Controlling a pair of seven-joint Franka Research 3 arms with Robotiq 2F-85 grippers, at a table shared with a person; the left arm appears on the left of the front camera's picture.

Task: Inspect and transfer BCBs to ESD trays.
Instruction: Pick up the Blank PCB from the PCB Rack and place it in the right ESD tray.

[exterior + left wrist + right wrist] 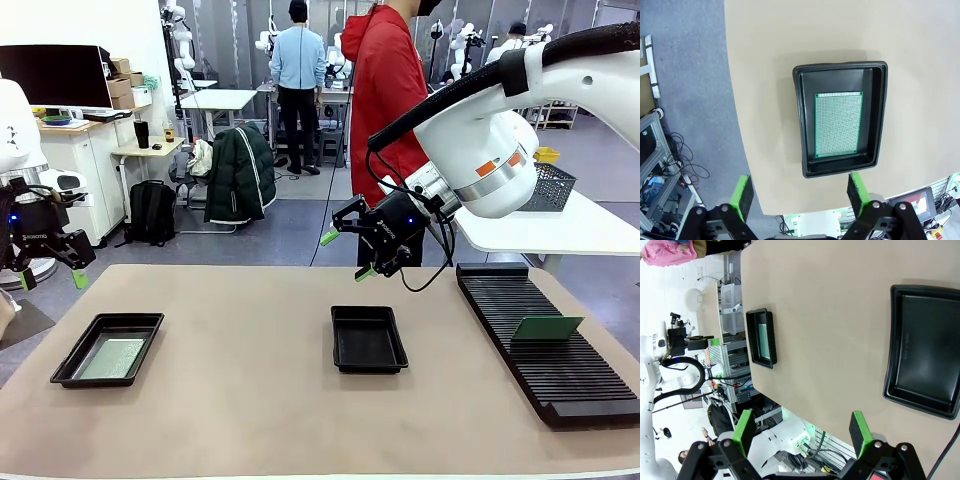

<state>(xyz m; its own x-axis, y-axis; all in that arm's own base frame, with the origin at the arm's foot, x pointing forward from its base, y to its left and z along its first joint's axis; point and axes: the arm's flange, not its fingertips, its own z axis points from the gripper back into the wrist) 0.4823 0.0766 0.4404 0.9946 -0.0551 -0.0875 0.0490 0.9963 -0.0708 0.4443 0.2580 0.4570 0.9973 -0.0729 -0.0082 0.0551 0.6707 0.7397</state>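
Note:
One black ESD tray point(108, 349) lies at the table's left with a green BCB point(112, 358) flat inside; the left wrist view looks down on this tray point(840, 164) and board point(838, 124). A second ESD tray point(368, 338) sits bare at mid-table, also in the right wrist view point(923, 348). Another BCB point(546, 327) stands on edge in the slotted rack. My left gripper point(48, 276) hovers open off the table's left edge, fingers point(743, 195) wide apart. Above and behind the middle tray, my right gripper point(347, 254) hangs open with nothing between its fingers point(744, 429).
A long black ribbed rack point(545, 340) runs along the table's right side. A person in a red jacket point(385, 95) stands at the far edge behind my right arm. A white side table with a wire basket point(550, 187) is at the back right.

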